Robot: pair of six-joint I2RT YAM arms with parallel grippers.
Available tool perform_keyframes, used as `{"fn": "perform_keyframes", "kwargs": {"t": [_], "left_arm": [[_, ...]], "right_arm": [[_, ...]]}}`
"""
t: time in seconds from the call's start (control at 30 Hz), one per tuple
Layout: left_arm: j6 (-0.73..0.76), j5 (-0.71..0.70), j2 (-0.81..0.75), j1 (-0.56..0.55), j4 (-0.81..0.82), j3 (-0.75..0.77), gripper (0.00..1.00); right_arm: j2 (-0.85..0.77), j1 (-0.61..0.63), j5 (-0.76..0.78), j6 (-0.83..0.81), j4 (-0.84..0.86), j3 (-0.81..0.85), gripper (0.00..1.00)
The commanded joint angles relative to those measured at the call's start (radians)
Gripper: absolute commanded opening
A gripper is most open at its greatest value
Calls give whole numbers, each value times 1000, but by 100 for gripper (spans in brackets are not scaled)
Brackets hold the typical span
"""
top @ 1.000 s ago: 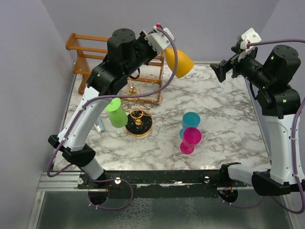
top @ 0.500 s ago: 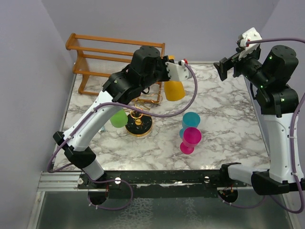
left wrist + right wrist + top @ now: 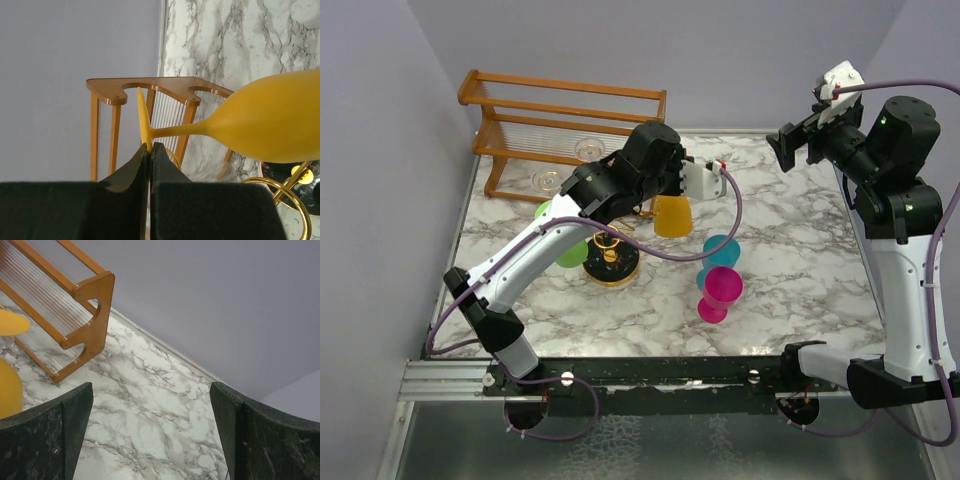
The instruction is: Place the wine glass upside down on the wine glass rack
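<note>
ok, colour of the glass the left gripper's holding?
Yellow-orange wine glass, clearest in the left wrist view.

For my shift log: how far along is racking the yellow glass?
Done: the left gripper has the yellow wine glass clamped by its foot. In hand: it is held upside down near the gold rack. Remaining: hanging it upside down; the right gripper is open, idle.

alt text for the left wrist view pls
The left end effector pinches the foot of a yellow wine glass held upside down, bowl to the right. A wooden rail frame stands behind; the gold wine glass rack peeks in lower right.
</note>
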Motion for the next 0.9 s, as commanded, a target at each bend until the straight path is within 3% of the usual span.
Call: {"fn": "perform_keyframes", "kwargs": {"t": [0.0,0.87], "left_arm": [[-7,-62,-9,-11,6,-35,0],[-47,-239,-45,-13,26,-77,0]], "right_arm": [[1,-9,-29,17,25,-8,100],[15,-11,-47,16,30,-27,100]]}}
